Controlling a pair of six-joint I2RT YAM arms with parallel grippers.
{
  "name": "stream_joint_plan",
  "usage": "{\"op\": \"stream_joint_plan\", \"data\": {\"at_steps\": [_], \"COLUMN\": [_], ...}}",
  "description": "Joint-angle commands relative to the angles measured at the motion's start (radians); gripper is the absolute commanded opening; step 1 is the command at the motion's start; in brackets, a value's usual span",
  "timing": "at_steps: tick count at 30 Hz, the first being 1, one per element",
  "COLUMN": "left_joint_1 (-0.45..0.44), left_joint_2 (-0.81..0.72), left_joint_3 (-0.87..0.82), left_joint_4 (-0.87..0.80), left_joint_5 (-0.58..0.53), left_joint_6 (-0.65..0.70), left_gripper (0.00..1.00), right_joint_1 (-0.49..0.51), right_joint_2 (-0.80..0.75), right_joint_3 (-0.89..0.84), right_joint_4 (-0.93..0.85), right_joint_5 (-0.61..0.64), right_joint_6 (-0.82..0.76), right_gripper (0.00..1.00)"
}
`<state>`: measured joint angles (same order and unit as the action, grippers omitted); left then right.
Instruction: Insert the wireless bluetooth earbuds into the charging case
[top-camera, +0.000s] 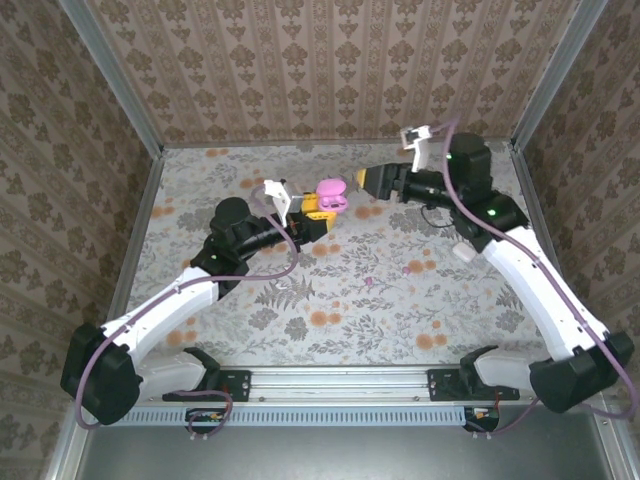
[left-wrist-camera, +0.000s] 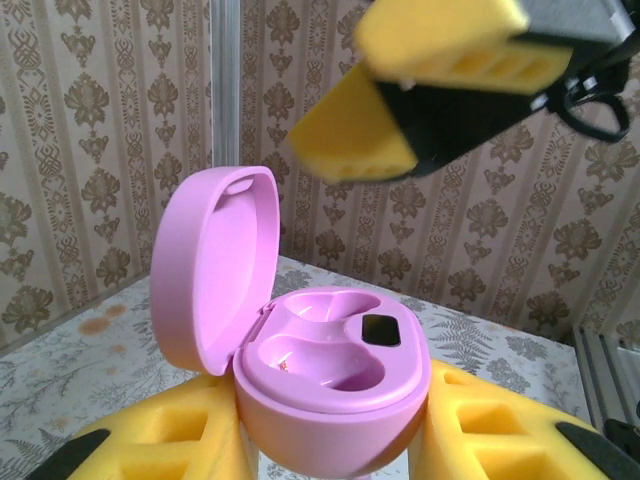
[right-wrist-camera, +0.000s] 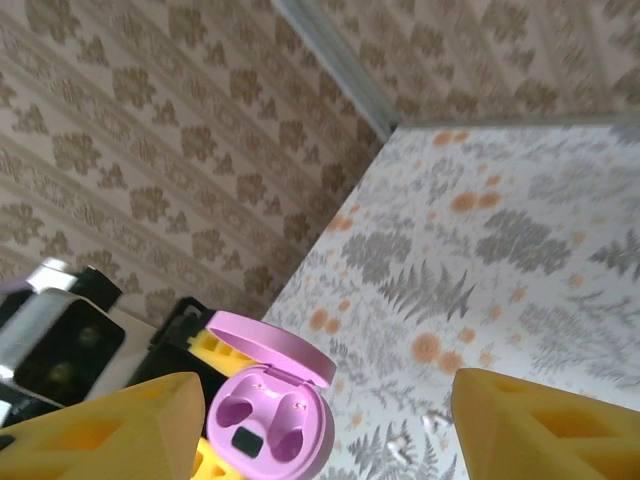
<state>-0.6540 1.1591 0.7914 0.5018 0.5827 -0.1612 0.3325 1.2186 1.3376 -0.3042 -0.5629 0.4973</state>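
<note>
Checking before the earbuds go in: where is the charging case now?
In the top view, the pink charging case is held lid-open in the left claw over the far middle of the table, the right claw just right of it.

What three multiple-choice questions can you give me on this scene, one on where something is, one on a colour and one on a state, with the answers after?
1. Where is the charging case?
A. Lying loose, nothing gripping it.
B. Clamped in the jaws of the left gripper.
C. Balanced on top of an arm.

2. What colour is the case?
A. White.
B. Black.
C. Pink.

3. How does its lid stand?
A. Shut.
B. Open, with an earbud in each well.
C. Open, with both wells empty.

Answers:
1 B: yellow jaws press it from both sides in the left wrist view.
2 C: shell and lid are pink in all three views.
3 C: the lid is swung up and the two hollows show bare.
</note>
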Motion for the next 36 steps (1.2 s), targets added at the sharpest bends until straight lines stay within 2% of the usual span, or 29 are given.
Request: {"op": "stream_joint_plan", "data": {"at_steps": [1,3,6,8,12,22,30,36], "left_joint_1": [-0.004,-0.004,-0.004,-0.004,-0.004,-0.007,-0.010,-0.013], "left_joint_2": [-0.045,-0.059,-0.077,-0.087,-0.094,-0.076,-0.037,-0.044], "left_joint_3": [-0.012,-0.020,-0.028,-0.032,-0.038,-0.029,-0.001,-0.001], "left_joint_4": [0.024,0.020,-0.002,-0.011,-0.006,0.002,0.011,0.005], "left_joint_5": [-0.018,-0.022,-0.024,-0.026,-0.033,-0.027,-0.001,-0.009], "left_joint_6": [0.025,0.025,0.028,0.031,0.027,0.016,0.008,0.008], "left_gripper": [0.36,0.36,0.36,0.36,0.36,0.36,0.36,0.36], "right_joint_1": [-0.071,-0.131,-0.194,-0.209,-0.213,-0.248,-0.251,-0.251], "right_joint_2": [-0.051,-0.027,0.034,0.075,0.162,0.260,0.373,0.474], "right_joint_3": [-0.050,-0.083,-0.128,-0.161,-0.221,-0.410,-0.396,-0.331], "right_joint_4": [-0.118,-0.209,-0.330,-0.374,-0.459,-0.384,-0.318,-0.343], "right_joint_5": [0.110,0.128,0.115,0.111,0.207,0.199,0.159,0.164], "right_joint_6": [-0.012,-0.009,-0.035,-0.053,-0.089,-0.101,-0.098,-0.132], "right_gripper": [0.63,0.56,0.52,0.51,0.48,0.44,0.45,0.42]}}
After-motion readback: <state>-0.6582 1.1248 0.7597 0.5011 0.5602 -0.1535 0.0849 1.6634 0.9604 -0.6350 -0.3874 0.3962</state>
